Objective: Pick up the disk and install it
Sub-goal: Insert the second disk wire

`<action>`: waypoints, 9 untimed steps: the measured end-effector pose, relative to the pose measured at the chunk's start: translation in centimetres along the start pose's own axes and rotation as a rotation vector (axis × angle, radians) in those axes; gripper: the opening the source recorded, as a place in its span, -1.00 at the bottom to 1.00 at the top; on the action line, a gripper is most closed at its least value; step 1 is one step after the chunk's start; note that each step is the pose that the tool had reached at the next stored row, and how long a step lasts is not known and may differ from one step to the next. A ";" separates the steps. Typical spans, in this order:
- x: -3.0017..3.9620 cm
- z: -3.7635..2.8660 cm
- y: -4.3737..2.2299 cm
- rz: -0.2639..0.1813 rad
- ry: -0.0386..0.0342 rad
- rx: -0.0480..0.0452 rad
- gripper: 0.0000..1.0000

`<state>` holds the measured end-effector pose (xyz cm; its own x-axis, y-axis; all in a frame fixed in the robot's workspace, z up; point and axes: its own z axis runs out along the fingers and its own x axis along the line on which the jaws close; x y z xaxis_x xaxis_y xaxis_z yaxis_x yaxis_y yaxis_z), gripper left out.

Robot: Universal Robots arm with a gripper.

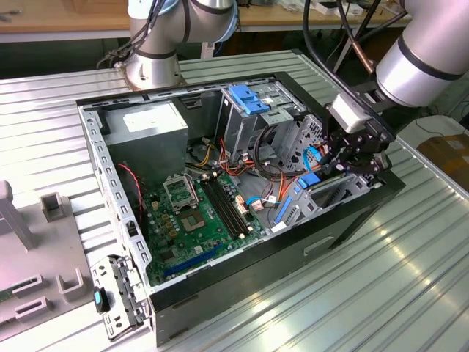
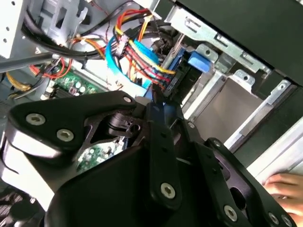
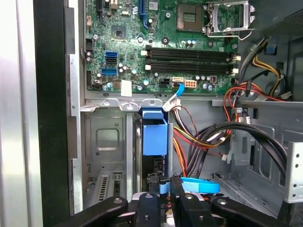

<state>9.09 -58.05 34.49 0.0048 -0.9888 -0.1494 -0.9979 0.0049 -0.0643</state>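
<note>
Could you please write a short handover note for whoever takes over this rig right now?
Gripper: down inside the open computer case, at the drive bay on the exterior view's right. Whether it is gripping is not clear.
Disk: stands on edge in the bay, blue rail facing the first wrist view, directly ahead of the gripper.
Done: the disk has been brought to the bay.
Left: it cannot be confirmed as fully seated.
Note: a person's hand is beside the case.
</note>
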 end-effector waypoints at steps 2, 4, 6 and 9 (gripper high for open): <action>-0.15 -1.03 -0.07 0.001 -0.0058 0.0001 -0.52; -0.21 -1.46 -0.10 0.001 -0.0068 0.0001 -0.52; -0.22 -1.50 -0.11 0.001 -0.0067 0.0000 -0.69; -0.23 -1.53 -0.11 0.001 -0.0067 0.0000 -0.79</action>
<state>9.10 -58.05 36.04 0.0047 -0.9877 -0.1561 -0.9979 0.0054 -0.0643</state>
